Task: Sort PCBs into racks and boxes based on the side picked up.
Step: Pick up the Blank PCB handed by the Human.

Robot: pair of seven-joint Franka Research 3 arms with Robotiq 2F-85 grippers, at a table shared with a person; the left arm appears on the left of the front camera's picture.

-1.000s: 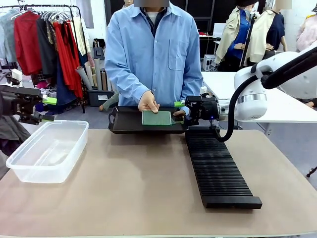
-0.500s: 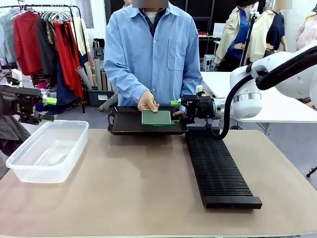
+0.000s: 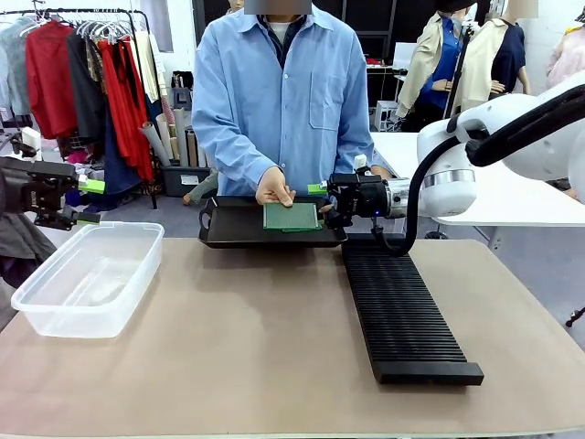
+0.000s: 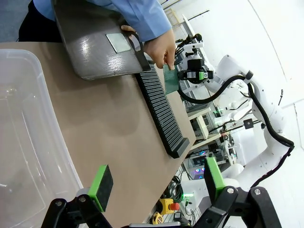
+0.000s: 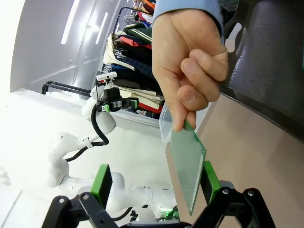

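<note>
1. The right tool (image 5: 155, 183) has its jaws spread wide and grips nothing. Its green pads (image 5: 101, 183) stand on either side of a PCB.
2. That PCB (image 5: 186, 166) hangs upright between the fingers, nearer one pad than the other. The person's hand (image 5: 190, 61) pinches it at the top edge.
3. From the front, the PCB faces the robot above the black tray (image 3: 233, 224), which sits at the far edge of the bench (image 3: 256, 347).
4. A second PCB (image 4: 118, 42) lies flat on the tray.
5. The rack (image 3: 407, 315) lies on the bench just beside the tray's right end and runs toward the robot.
6. The left tool (image 3: 89, 201) hovers with jaws apart and nothing between them. It is above the far end of the clear box (image 3: 87, 315), at the bench's left side.
</note>
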